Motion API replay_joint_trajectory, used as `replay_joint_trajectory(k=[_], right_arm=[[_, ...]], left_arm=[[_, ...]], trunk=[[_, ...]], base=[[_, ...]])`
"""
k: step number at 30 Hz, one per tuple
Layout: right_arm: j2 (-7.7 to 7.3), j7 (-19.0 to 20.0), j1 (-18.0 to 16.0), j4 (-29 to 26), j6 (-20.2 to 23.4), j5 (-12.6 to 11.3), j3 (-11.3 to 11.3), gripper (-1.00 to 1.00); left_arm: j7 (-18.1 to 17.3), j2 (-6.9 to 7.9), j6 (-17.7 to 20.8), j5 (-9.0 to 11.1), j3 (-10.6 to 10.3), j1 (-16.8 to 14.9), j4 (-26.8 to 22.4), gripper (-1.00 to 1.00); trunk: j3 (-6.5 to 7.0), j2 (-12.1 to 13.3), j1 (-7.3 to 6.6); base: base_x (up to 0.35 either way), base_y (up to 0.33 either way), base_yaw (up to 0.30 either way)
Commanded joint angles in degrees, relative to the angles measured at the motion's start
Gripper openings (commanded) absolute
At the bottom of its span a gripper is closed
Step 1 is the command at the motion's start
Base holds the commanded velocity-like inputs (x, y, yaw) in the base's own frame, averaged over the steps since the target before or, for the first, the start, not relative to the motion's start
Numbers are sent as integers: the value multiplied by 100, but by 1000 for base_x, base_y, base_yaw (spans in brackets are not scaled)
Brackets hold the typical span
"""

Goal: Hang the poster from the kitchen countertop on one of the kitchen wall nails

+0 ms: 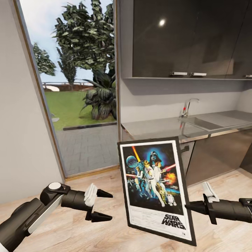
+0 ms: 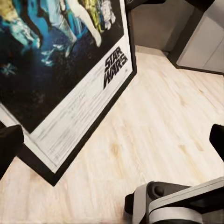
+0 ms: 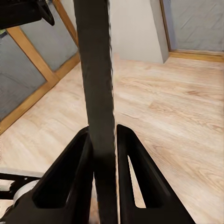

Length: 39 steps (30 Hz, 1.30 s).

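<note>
Poster (image 1: 154,187) hangs edge-pinched in the right gripper (image 1: 189,207); left gripper (image 1: 103,205) gapes empty. Such a thin grip could let it pivot or slip.

Bright daylight enters through the glass door (image 1: 80,87); a small glare spot sits on the glossy upper cabinets (image 1: 161,22). Renders look soft, slightly blurred throughout.

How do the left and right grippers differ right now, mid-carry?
The right gripper is shut on the poster, its fingers clamping the frame edge; the left gripper is open and holds nothing. The right gripper touches the poster's right edge, while the left gripper hangs apart from its left edge. Both have dark fingers, sit at a similar height above the wooden floor, and point inward toward the poster.
</note>
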Motion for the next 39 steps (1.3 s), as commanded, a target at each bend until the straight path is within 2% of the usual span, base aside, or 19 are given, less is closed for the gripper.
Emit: replay_joint_trajectory(k=[1,6,9,12,13,14,16,17,19,22,25,26,29,30,31,32,34,36,39], right_arm=[[-1,19,-4,-1,86,-9,-1,-100],[-1,19,-4,-1,86,-13,-7,-100],[-1,19,-4,-1,86,-15,-14,-100],[-1,19,-4,-1,86,-17,-19,-100],[-1,19,-4,1,86,-14,-23,-100],[-1,19,-4,2,86,-15,-24,-100],[1,19,-4,6,86,-11,-31,-100],[0,19,-4,6,86,-11,-32,-100],[5,19,-4,7,86,-9,-31,-100],[9,19,-4,8,86,-9,-26,-100],[18,19,-4,8,86,-9,-22,-100],[21,15,-4,8,86,-9,-22,-100],[24,12,-4,8,82,-9,-27,-100],[29,11,-4,8,75,-7,-32,-100],[31,9,-4,8,74,-5,-33,-100],[35,8,-4,8,71,-4,-34,-100],[56,-7,1,13,64,-2,-31,-100],[93,-16,3,11,62,-1,-30,-100],[176,-24,4,9,56,2,-26,-100]], left_arm=[[6,82,56,51,-6,-7,4,100],[12,539,30,73,38,-9,110,100],[10,629,-115,79,38,-8,359,100],[13,666,-497,91,35,-5,787,100],[14,679,-880,105,33,-4,1254,100],[14,681,-1006,111,31,-3,1420,100],[10,687,-1509,310,16,-2,2128,100],[9,688,-1630,406,13,-2,2296,100],[-15,687,-2071,862,-5,-2,2927,100],[-73,675,-2369,1178,-24,-2,3491,100],[-182,621,-2541,1318,-45,-2,4032,100],[-318,497,-2703,1368,-50,-2,4556,100],[-585,316,-2978,1404,-52,-2,5344,100],[-769,198,-3093,1450,-43,-2,5892,100],[-814,167,-3117,1520,-40,-2,6062,100],[-851,140,-3138,1597,-37,-2,6208,100],[-959,40,-3189,2045,-36,-2,6736,100],[-1042,-42,-3209,2277,-36,-2,7096,100],[-1225,-180,-3221,2452,-28,-2,7623,100]], trunk=[[-7,-4,0],[-7,-4,0],[-7,-4,0],[-7,-4,0],[-7,-4,0],[-7,-4,0],[-7,-4,0],[-7,-4,0],[-7,-4,0],[-7,-4,0],[-7,-4,0],[-7,-4,0],[-7,-4,0],[-7,-4,0],[-7,-4,0],[-7,-4,0],[-7,-4,0],[-7,-4,0],[-7,-4,0]], base=[[0,0,0],[0,0,0],[0,0,0],[0,0,0],[0,0,0],[0,0,0],[0,0,0],[0,0,0],[0,0,0],[0,0,0],[0,0,0],[0,0,0],[0,0,0],[0,0,0],[0,0,0],[0,0,0],[0,0,0],[0,0,0],[0,0,0]])
